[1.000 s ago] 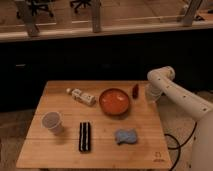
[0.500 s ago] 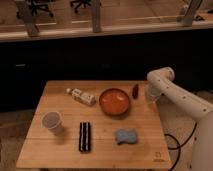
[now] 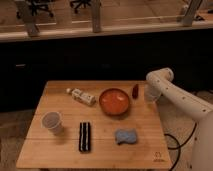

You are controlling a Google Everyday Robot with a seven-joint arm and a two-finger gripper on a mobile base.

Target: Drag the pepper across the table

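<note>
A light wooden table [image 3: 60, 150] filled the lower frame. The small dark red pepper [image 3: 135, 90] sat near the table's upper right edge, just right of an orange-red bowl [image 3: 114, 101]. The white arm's gripper [image 3: 150, 95] hung just right of the pepper. Whether it was clenched or released could not be told.

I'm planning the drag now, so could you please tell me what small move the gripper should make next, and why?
Probably raise the gripper straight up, away from the table. The pepper lies near the far edge of the table, just beyond the orange bowl. The gripper hangs close beside it, apparently not touching it, so it can rise clear of it.
</note>
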